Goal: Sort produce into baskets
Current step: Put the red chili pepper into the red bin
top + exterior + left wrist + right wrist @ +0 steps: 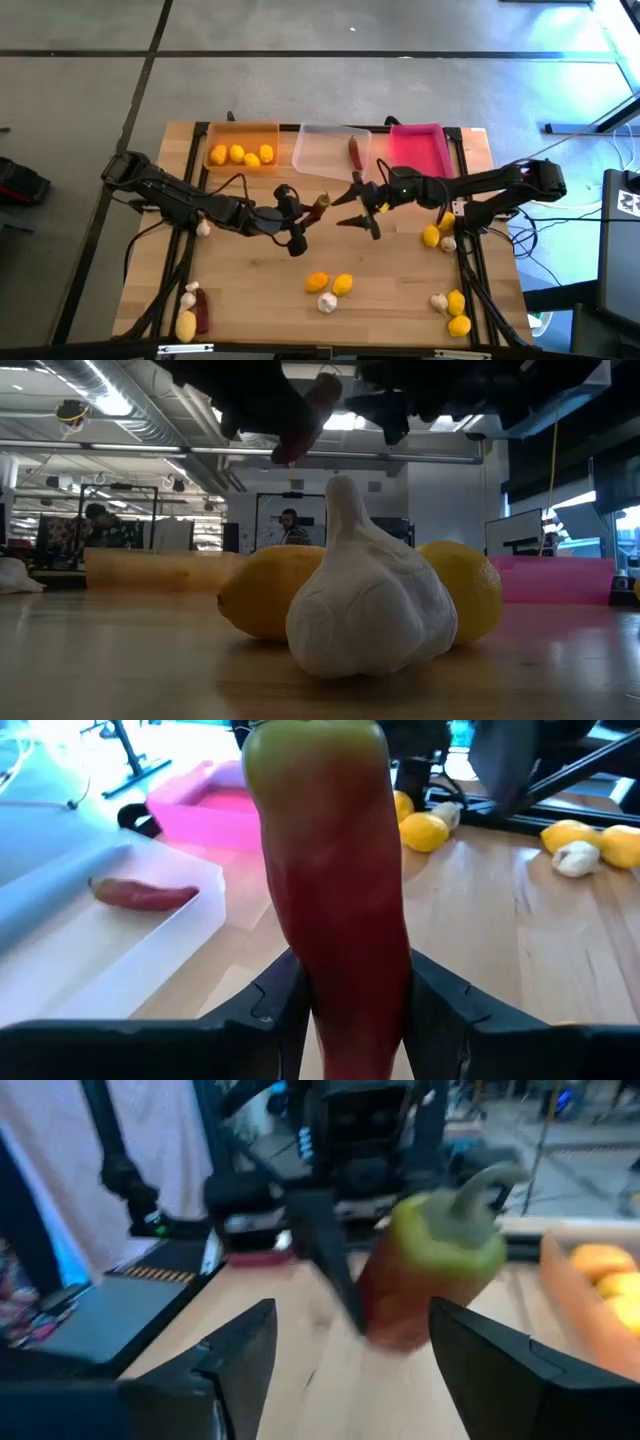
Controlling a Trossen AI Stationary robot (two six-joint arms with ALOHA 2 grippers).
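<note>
While the high view looks down at a slant, the left gripper [306,212] clamps a red chili [319,205] above mid-table, facing the right gripper [358,208], whose fingers are spread with nothing between them; far behind lie the orange tray [240,131] with four lemons, the clear tray [325,150] with one chili, and the pink tray [420,150]. Low view: a garlic bulb [370,595] sits just in front of two lemons [265,590]. Left wrist view: fingers [275,1010] pinch the chili. Right wrist view: parted fingers [235,1355] flank the green-stemmed chili beyond them.
</note>
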